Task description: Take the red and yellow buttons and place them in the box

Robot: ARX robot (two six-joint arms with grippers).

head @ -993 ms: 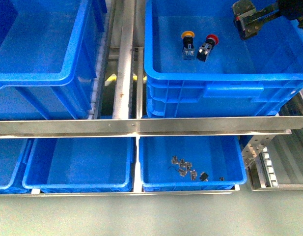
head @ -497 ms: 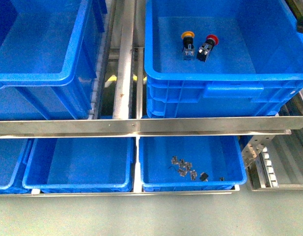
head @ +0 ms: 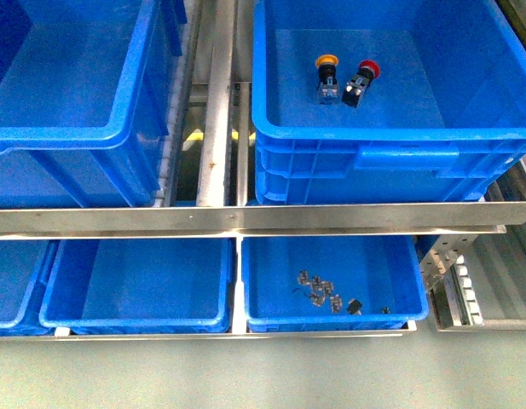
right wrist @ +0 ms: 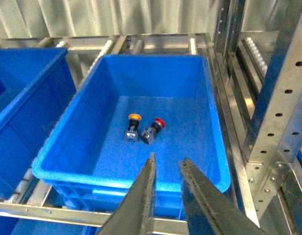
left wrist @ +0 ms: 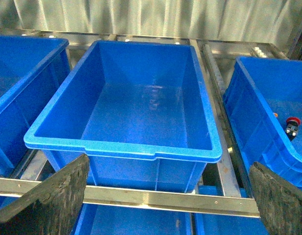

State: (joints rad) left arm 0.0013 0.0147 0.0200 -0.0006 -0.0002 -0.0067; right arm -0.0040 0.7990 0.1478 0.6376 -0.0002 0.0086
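Observation:
A yellow button [head: 326,72] and a red button [head: 362,78] lie side by side on the floor of the box [head: 390,135], the deep blue crate at the upper right. Neither gripper shows in the front view. In the right wrist view my right gripper [right wrist: 168,159] is open with a narrow gap and nothing in it. It is held over the box's near rim [right wrist: 116,178], short of the yellow button [right wrist: 133,125] and the red button [right wrist: 153,130]. My left gripper [left wrist: 168,161] is wide open in front of another, empty crate [left wrist: 124,147]. The red button [left wrist: 291,123] peeks out at that view's edge.
An empty deep blue crate [head: 66,136] stands left of the box. A steel rack rail [head: 245,217] crosses below both. Under it sit shallower blue trays [head: 135,324], the right one holding several small metal parts [head: 318,290]. Perforated steel uprights [right wrist: 278,117] flank the box.
My right gripper, seen over the box's far right corner one second ago, has left the front view. The two buttons have not moved.

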